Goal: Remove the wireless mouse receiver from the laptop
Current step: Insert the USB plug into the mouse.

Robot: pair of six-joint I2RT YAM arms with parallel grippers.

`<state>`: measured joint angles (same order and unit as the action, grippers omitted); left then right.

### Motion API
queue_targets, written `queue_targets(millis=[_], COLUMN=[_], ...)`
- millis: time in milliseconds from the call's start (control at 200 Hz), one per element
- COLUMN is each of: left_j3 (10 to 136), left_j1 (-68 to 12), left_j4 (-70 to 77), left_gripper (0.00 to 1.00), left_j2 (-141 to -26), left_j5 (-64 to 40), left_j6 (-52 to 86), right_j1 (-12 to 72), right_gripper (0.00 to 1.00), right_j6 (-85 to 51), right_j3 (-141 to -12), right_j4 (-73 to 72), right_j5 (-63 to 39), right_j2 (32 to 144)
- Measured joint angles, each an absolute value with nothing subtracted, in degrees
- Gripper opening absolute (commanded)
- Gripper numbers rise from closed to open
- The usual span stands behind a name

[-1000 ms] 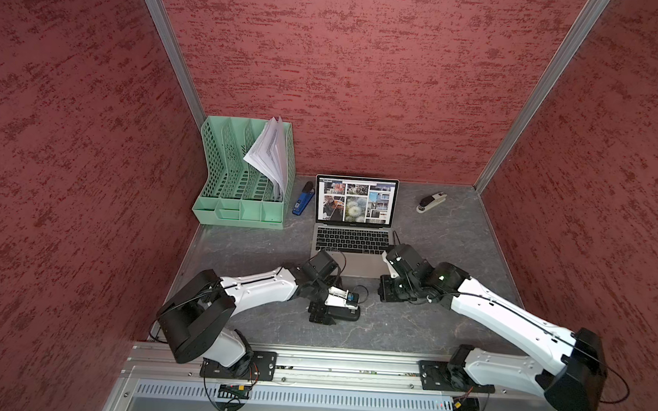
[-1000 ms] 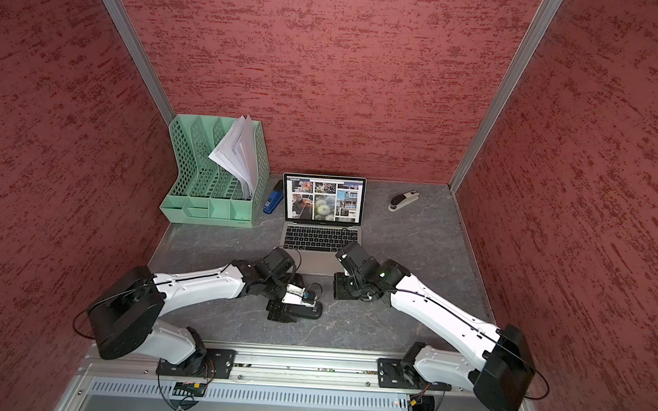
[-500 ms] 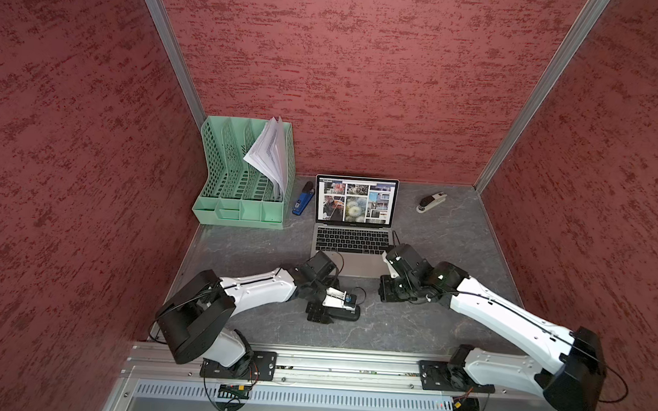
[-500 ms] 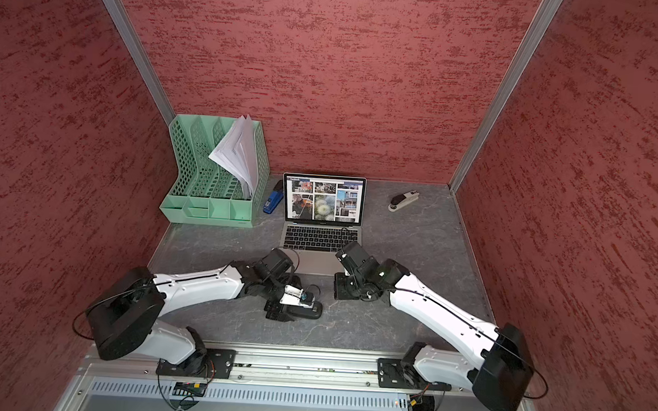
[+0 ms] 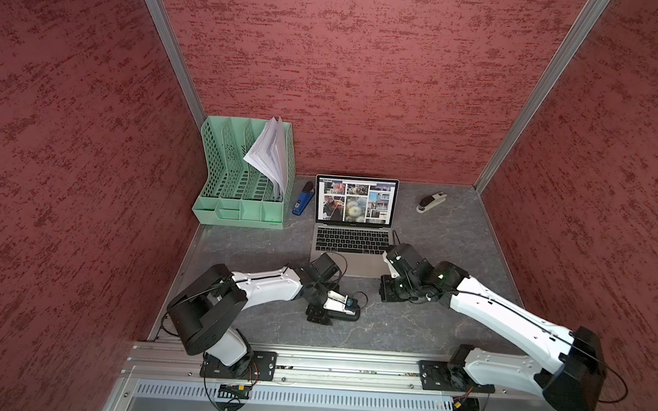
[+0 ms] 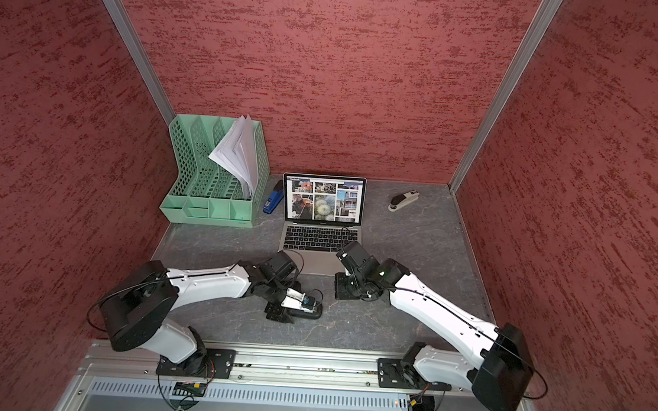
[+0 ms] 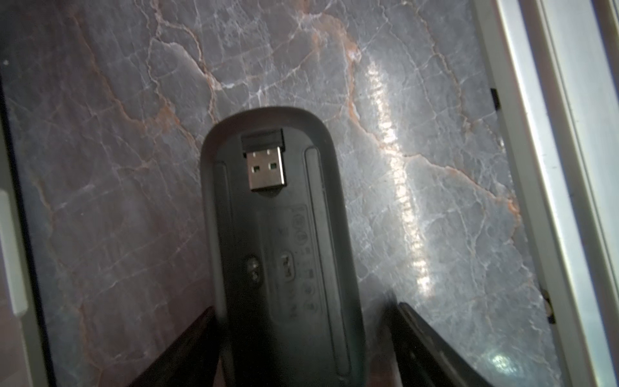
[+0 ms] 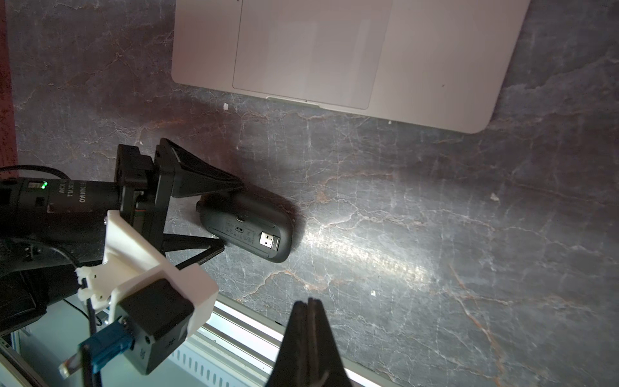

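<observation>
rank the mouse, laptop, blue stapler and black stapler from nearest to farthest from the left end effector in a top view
From the left end effector in a top view:
1. Mouse: between its fingers.
2. Laptop: just beyond, toward the back wall.
3. Blue stapler: at the back, left of the screen.
4. Black stapler: back right corner.

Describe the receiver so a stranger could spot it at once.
Find the laptop; in front of it a black mouse lies belly up, straddled by the left pincer. The receiver sits in a recess at the mouse's free end: the only shiny metal plug on that dark shell.
</observation>
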<state>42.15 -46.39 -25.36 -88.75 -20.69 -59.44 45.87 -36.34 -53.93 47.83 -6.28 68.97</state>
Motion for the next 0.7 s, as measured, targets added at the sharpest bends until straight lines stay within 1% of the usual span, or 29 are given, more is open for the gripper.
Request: queue_targets(millis=[220, 441, 701], left_j3=[44.53, 45.34, 49.98], left_j1=[-46.83, -47.7, -48.71], left_j4=[-26.13, -26.63, -28.84], left_gripper=[0.69, 0.56, 0.46], left_j2=[-90.91, -91.53, -95.33], left_j5=[-20.6, -20.47, -19.42], left_j6=[-59.44, -59.48, -56.82], right_j1=[45.45, 45.32, 44.69], right_gripper=[0.0, 0.0, 0.0], right_j6=[-35.77, -35.7, -36.53], right_j3=[-53.93, -53.93, -51.11], right_j4=[48.07, 48.31, 48.1], right_j5=[-6.31, -6.44, -9.06], right_j2=[69.06, 69.06, 68.12])
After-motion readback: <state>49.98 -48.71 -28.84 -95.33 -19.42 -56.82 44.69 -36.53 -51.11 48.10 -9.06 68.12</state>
